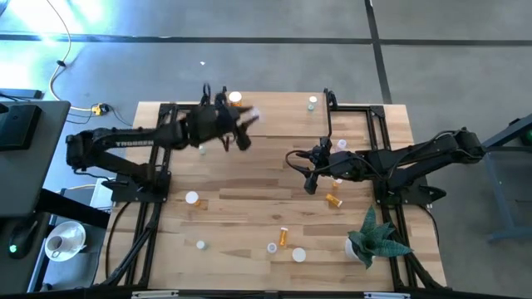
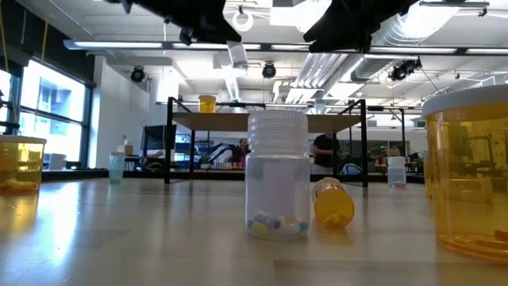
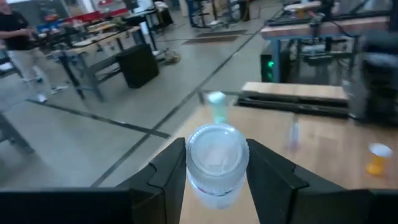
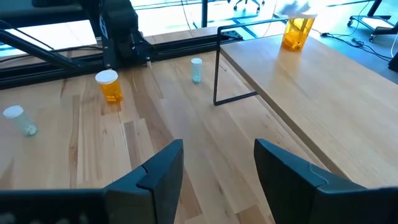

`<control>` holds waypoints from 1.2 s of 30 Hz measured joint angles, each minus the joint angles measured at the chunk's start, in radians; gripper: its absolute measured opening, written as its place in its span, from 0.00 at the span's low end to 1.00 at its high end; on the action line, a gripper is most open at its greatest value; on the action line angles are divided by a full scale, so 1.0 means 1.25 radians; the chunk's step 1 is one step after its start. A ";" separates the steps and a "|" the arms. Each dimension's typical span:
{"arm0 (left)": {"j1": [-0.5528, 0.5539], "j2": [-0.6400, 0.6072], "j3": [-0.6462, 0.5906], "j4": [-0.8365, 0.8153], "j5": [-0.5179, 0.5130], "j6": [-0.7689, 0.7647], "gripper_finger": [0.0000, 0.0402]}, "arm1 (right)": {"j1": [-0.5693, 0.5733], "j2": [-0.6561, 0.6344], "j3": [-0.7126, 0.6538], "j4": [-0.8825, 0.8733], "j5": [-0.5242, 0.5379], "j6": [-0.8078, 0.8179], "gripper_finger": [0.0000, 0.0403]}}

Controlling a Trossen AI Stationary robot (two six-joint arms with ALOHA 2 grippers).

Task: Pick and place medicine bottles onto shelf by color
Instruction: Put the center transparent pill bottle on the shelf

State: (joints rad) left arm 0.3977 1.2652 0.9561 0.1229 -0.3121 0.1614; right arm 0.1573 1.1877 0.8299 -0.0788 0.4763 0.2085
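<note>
— Looking at the left end effector (image 3: 216, 180): what is it gripping?

— It is pinching a clear bottle (image 3: 217, 163) with a white cap between its two dark fingers (image 3: 168, 180), holding it tipped over. In the high view it is hanging over the far part of the shelf (image 1: 283, 124), near an orange bottle (image 1: 235, 99) standing on the board.

— And the right end effector (image 4: 217, 171)?

— Its fingers are standing spread with nothing between them. It is hovering above the tabletop (image 1: 241, 208) beside the shelf's black leg.

— How are the other bottles lying?

— They are sitting scattered on the tabletop: one orange bottle on its side (image 1: 333, 200), another lying nearer the front edge (image 1: 283, 236), and several clear white-capped ones standing upright.
</note>
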 joint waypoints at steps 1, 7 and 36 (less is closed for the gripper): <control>0.018 0.006 0.029 -0.019 0.009 0.000 0.33 | 0.000 0.000 0.000 0.000 0.000 0.000 0.47; 0.119 0.063 0.140 -0.122 0.094 -0.059 0.33 | 0.000 0.000 0.000 0.000 0.000 0.000 0.47; 0.206 0.313 0.189 -0.160 0.113 -0.109 0.33 | 0.000 0.000 0.000 -0.002 0.000 -0.005 0.47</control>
State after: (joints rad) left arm 0.6552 1.6569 1.1919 -0.0764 -0.1707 0.0257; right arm 0.1574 1.1877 0.8299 -0.0814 0.4763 0.2016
